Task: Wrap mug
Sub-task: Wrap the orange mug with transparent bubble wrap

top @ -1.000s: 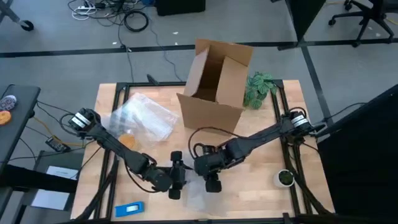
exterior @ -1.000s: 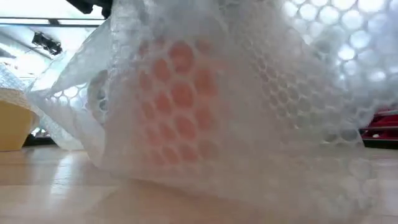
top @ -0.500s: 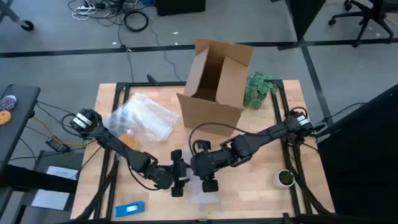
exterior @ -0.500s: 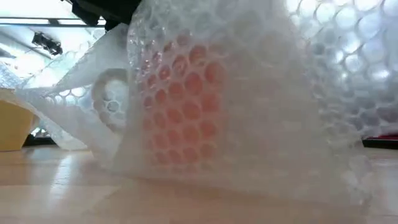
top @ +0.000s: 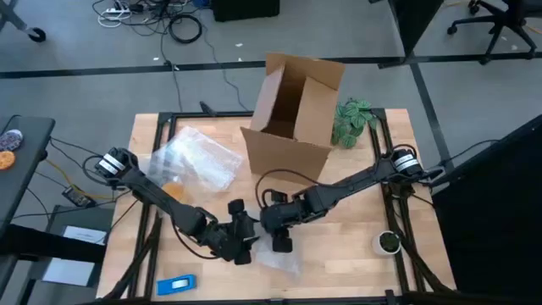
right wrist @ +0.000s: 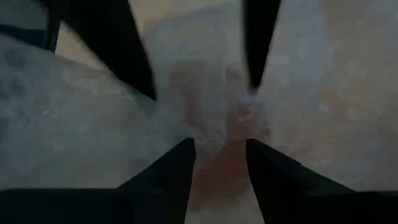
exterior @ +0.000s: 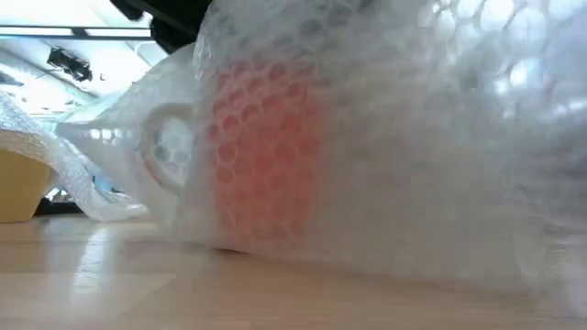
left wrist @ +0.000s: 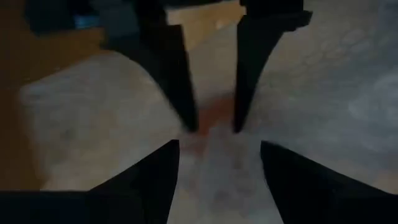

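Low view: mug point(exterior: 261, 147) sits swathed in bubble wrap point(exterior: 413, 137), wrapping under way. Left gripper point(top: 241, 240) and right gripper point(top: 278, 229) pinch wrap at lower centre; next, tuck loose ends.

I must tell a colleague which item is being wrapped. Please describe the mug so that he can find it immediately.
Start at the open cardboard box at the table's far side, then come toward the near edge, where the left gripper and right gripper meet. The mug sits there under clear bubble wrap. It is the only pinkish-red shape showing through the wrap.
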Tool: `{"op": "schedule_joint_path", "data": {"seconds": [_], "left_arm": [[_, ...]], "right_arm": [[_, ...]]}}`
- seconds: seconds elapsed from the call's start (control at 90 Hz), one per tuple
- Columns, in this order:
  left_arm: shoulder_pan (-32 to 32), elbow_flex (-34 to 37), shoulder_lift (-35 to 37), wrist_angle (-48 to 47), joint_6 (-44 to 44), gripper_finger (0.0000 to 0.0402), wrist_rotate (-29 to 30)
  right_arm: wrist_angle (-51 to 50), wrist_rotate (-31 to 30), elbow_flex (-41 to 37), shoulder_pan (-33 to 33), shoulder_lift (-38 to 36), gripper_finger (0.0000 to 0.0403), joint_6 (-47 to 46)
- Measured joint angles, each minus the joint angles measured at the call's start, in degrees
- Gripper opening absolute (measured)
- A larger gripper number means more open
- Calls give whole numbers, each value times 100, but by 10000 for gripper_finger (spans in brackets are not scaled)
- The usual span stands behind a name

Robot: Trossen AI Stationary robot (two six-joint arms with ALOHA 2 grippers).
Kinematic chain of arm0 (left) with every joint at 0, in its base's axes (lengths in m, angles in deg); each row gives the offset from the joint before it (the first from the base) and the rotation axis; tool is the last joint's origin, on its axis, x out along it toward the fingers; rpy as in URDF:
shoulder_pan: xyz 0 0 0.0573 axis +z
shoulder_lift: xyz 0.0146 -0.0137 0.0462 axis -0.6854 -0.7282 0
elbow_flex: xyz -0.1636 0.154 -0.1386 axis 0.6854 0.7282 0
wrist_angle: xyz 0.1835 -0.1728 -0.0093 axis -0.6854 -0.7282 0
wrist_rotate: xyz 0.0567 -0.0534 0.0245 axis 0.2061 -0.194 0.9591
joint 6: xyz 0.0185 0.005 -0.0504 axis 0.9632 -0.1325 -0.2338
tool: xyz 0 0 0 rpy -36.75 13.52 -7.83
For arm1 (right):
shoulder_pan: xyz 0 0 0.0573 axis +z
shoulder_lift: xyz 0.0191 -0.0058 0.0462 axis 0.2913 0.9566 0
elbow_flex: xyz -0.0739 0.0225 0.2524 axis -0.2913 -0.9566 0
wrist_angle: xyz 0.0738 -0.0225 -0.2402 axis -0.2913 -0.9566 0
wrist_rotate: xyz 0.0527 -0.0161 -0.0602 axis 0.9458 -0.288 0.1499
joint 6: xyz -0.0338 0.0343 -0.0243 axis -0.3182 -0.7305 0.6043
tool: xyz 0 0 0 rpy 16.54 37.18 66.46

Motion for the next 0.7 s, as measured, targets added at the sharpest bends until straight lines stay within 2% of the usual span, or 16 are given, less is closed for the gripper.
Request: {"op": "schedule_joint_path", "data": {"seconds": [0.244, 0.4, 0.544, 0.7], "left_arm": [[-410, -871, 2, -1199, 55, 210, 139], [-944, -1083, 9, -2002, -607, 209, 373], [-1457, -533, 7, -1725, -1601, 209, 576], [-1557, 511, -2, -879, -2586, 209, 518]], "right_arm": [[78, 44, -161, 7, -5, 128, -98], [92, 37, -165, 62, -5, 128, -36], [90, 37, -167, 82, -5, 128, 11], [79, 41, -165, 80, -5, 128, 11]]}}
